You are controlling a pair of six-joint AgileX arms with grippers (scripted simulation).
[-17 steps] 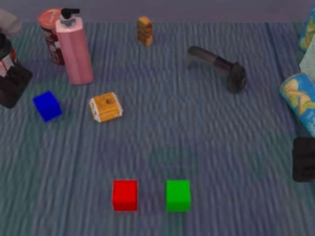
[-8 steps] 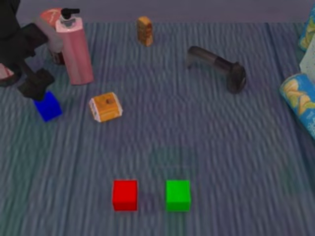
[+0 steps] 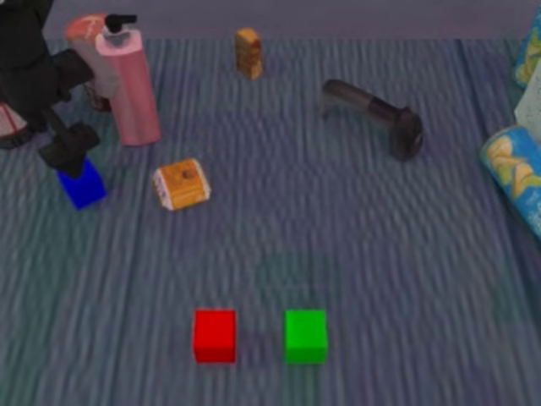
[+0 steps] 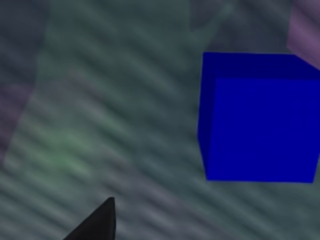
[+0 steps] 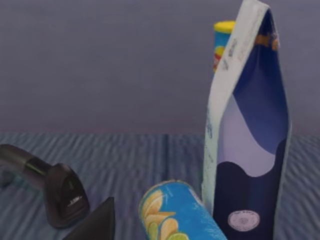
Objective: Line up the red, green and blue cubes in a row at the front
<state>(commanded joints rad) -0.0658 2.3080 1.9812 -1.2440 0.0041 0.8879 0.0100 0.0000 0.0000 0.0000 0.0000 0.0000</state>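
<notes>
While the left gripper (image 3: pixel 69 152) hangs over the glossy deep blue cube (image 3: pixel 83 186) at nine o'clock (partly covering it), I cannot tell its finger spread. Glossy red cube (image 3: pixel 215 336) and green cube (image 3: pixel 305 336) sit near six o'clock; the right arm is out of the top view.

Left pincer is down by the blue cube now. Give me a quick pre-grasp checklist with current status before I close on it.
1. Left pincer over the blue cube: ok in the top view, at the cube's rear edge.
2. Cube centred between the fingers: not ok; in the left wrist view it sits off to one side, with only one fingertip showing.
3. Fingers open enough: cannot tell.
4. Clearance from the pink pump bottle: cannot tell; the arm passes close beside it.
5. Red cube and green cube already in a row at the front: ok, with bare table right of green.
6. Right arm clear of the work area: ok, out of the top view.
</notes>
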